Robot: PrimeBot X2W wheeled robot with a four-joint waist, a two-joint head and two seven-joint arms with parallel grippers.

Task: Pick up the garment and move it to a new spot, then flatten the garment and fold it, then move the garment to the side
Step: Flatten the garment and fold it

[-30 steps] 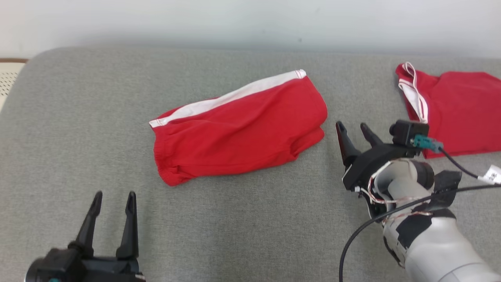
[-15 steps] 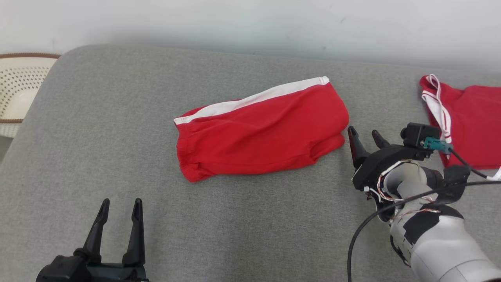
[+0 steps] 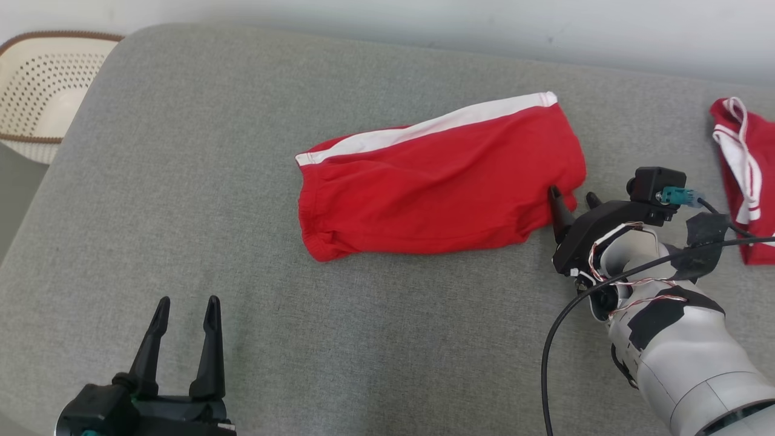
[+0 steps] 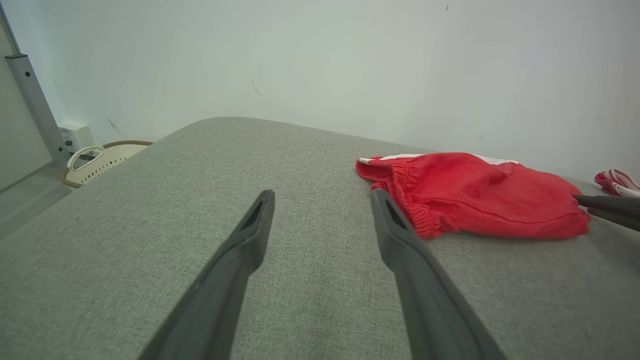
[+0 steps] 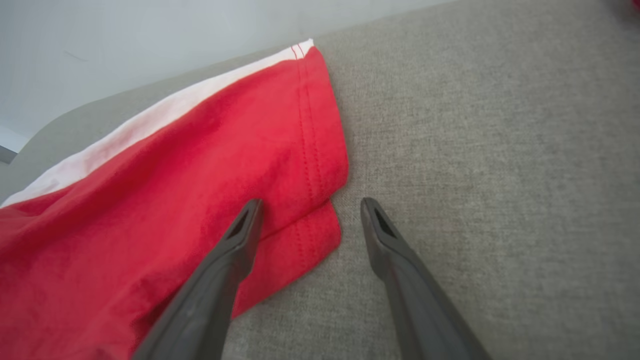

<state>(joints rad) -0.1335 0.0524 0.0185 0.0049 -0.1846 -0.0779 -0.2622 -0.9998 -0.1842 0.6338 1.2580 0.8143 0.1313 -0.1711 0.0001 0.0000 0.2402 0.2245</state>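
Right pincer (image 3: 571,192) spread at shorts (image 3: 436,181) hem; grey cushion (image 3: 181,181), white wall (image 3: 484,21).

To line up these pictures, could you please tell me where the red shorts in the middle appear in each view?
Head view: red shorts centre, slightly right, right gripper at their hem.
Left wrist view: shorts right of centre, beyond the left gripper.
Right wrist view: shorts across the left half, hem corner between the open fingers.
Shared landmark: white stripe along the shorts' far edge.
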